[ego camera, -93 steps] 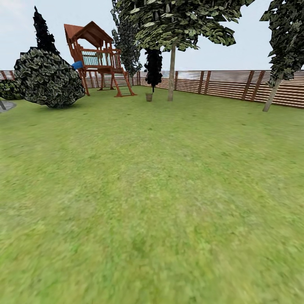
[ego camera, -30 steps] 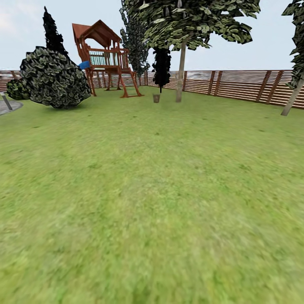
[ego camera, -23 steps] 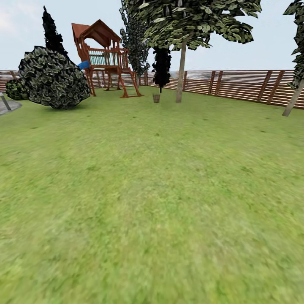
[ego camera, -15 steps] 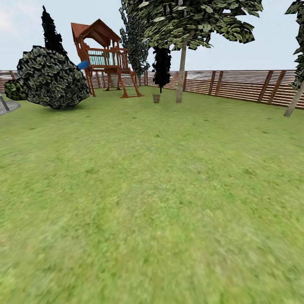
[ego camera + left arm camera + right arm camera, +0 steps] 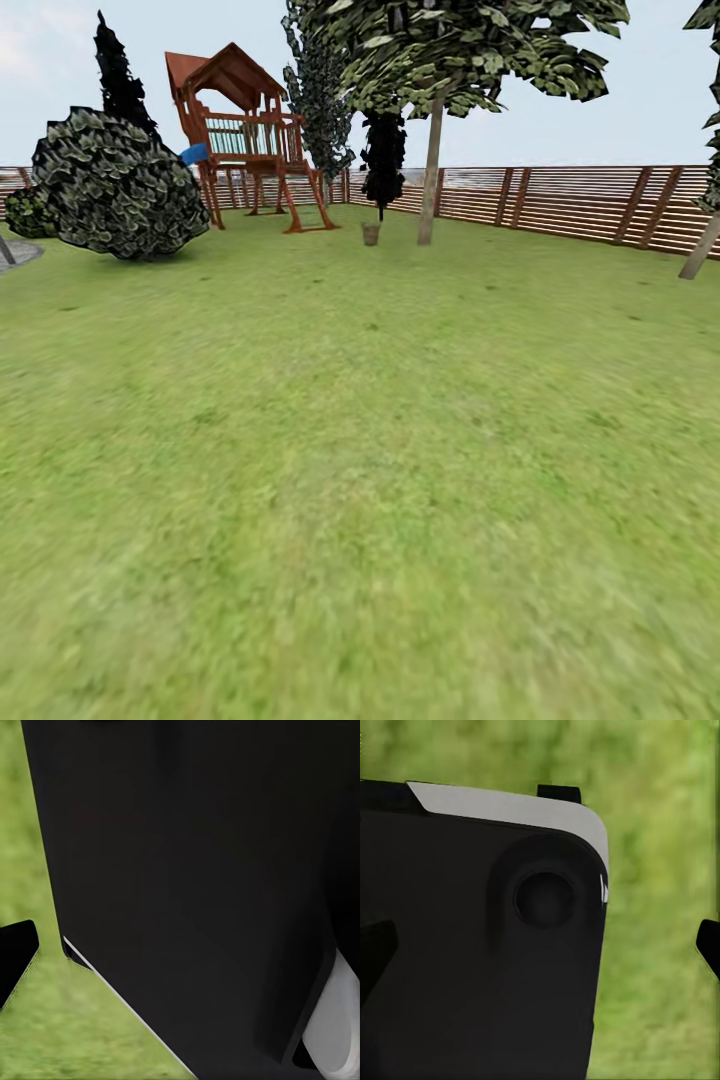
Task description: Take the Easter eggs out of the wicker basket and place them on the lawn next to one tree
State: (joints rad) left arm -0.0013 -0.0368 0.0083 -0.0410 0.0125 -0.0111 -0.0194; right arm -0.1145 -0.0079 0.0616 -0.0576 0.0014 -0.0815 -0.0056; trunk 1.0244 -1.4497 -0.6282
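Steer for the small brown wicker basket (image 5: 371,233) at upper centre, beside the pale-trunked tree (image 5: 430,170); finger state can't be told.

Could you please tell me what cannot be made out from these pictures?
- Eggs: the basket is far off in the head view, too small to show its contents.
- Left fingers: the left wrist view is blocked by a black body.
- Right fingers: the right wrist view is blocked by a black body.
- Tree crown: cut off by the top edge.
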